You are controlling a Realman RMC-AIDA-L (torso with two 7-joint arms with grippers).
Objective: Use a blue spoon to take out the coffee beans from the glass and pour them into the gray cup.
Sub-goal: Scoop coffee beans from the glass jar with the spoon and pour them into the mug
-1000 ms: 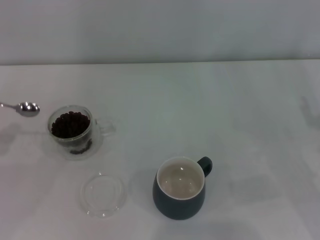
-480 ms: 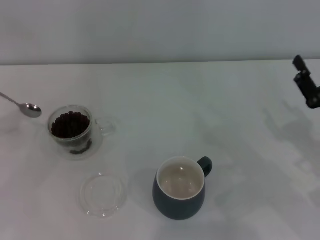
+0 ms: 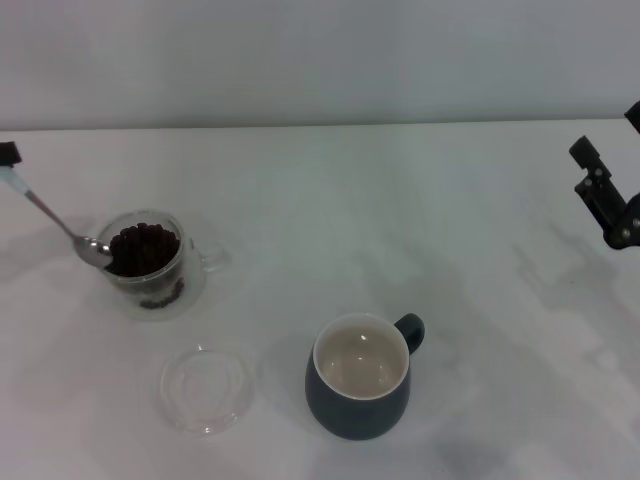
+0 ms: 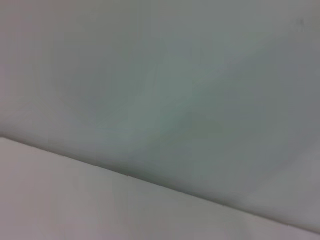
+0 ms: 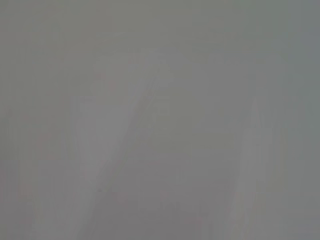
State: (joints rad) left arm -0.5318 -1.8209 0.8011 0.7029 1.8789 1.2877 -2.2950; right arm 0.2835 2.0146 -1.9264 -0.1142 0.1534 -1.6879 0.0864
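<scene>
Head view. The left gripper [image 3: 8,158], at the table's [image 3: 400,220] left edge, holds the blue spoon [image 3: 55,218] by its pale handle; finger spread cannot be told. The thin neck slants down-right, the shiny metal bowl at the clear glass's [image 3: 150,262] rim over the dark coffee beans [image 3: 142,247]. The gray cup [image 3: 361,387], rounded, cream-lined, stands right of a flat clear saucer [image 3: 207,389]. The right gripper [image 3: 605,190] hovers far right, fingers apart and empty.

In the left wrist view we see only a plain grey-green wall [image 4: 165,75]; below it a pale table [image 4: 75,200] meets it along a slanting edge. We make out nothing on either.
</scene>
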